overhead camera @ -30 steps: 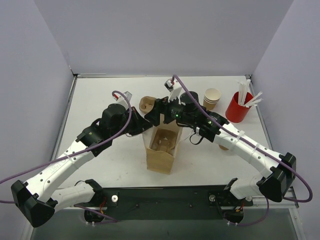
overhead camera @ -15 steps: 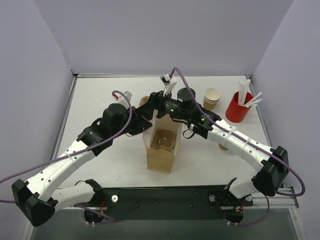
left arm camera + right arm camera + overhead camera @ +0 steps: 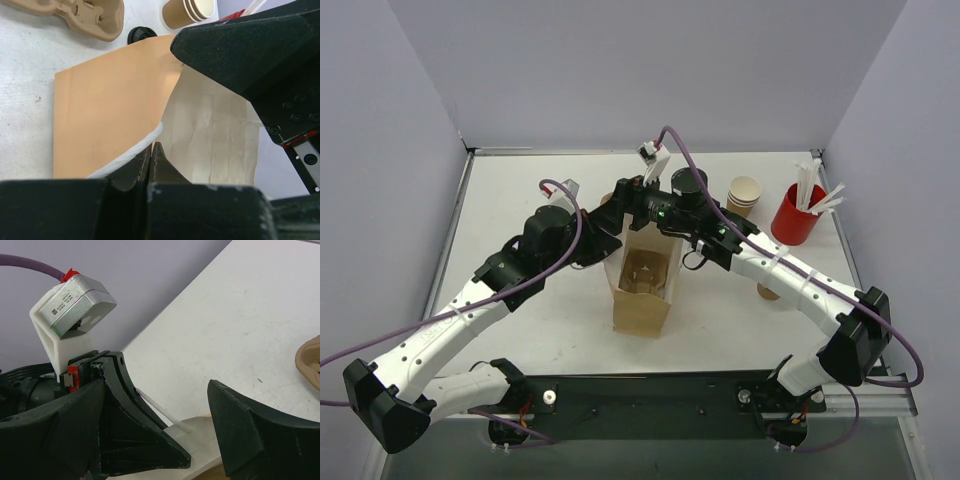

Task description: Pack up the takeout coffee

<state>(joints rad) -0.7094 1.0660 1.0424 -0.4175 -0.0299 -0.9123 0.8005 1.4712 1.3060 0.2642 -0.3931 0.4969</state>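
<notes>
The takeout coffee (image 3: 745, 193), a tan kraft cup mostly hidden under the right arm, stands to the right of the open paper bag (image 3: 642, 320) in the middle. The left gripper (image 3: 151, 152) has its fingers pinched tight on the bag's left rim by the white cord handle. The right gripper (image 3: 200, 430) hangs over the bag's far edge, its fingers spread wide and empty. The cup may be easy to crush. Gripping it gently across the wall seems best.
</notes>
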